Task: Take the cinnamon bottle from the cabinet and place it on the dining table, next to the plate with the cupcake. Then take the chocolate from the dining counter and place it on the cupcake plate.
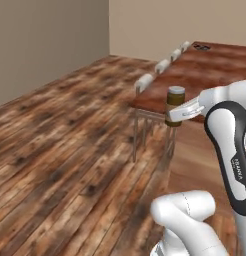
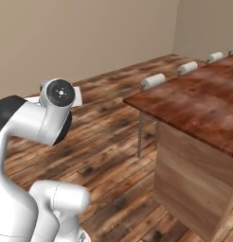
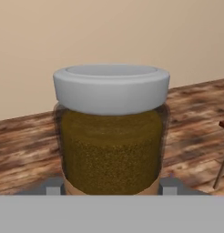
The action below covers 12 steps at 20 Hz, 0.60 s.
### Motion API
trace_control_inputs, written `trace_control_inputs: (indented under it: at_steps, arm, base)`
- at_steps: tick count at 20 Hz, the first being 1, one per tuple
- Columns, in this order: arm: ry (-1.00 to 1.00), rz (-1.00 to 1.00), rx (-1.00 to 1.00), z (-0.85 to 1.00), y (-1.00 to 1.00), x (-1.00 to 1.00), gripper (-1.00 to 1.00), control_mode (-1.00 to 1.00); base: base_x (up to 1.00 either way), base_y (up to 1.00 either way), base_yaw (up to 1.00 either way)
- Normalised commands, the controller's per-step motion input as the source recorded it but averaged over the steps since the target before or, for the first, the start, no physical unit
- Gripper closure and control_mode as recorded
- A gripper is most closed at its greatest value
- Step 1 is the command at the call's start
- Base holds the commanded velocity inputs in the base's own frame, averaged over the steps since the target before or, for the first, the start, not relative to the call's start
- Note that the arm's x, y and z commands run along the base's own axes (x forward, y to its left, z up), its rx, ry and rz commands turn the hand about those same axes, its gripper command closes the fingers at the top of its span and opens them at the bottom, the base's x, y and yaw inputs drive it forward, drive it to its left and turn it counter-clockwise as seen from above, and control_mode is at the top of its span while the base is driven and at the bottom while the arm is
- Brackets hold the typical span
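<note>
1. The white arm's gripper (image 1: pixel 173 116) holds the cinnamon bottle (image 1: pixel 175 106) upright in the air; its jaws are closed on the jar's lower half, one on each side.
2. In the left base view the jar hangs at the near corner of the dining table (image 1: pixel 215 70), its grey lid showing above the tabletop's near edge. Whether it is over the wood or just short of it cannot be told.
3. In the hand view the cinnamon bottle (image 3: pixel 112 132) stands close before the camera, pale lid up, brown spice showing through its wall, with a grey finger pad (image 3: pixel 53 185) at each lower side.
4. The tabletop runs away from the near corner, glossy and reddish-brown; the near stretch of the dining table (image 2: pixel 203 101) in the right base view is bare wood.
5. White-backed stools (image 1: pixel 144 81) line the table's left long edge, their thin metal legs reaching the floor.
6. A small dark item (image 1: pixel 201 47) lies near the far edge of the tabletop, too small to identify.
7. Left of the table, the plank floor (image 1: pixel 55 145) lies open as far as the beige walls.
</note>
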Motion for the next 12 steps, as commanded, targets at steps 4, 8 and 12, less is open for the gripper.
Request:
trace_control_inputs:
  at_steps: [4, 8, 12]
  arm:
    - [0.00, 0.00, 0.00, 0.00, 0.00, 0.00, 1.00, 1.00]
    - [0.00, 0.00, 0.00, 0.00, 0.00, 0.00, 1.00, 1.00]
    - [0.00, 0.00, 0.00, 0.00, 0.00, 0.00, 1.00, 1.00]
  base:
    - [0.82, 0.43, -0.11]
    - [0.81, 0.44, -0.13]
    - [0.81, 0.43, -0.13]
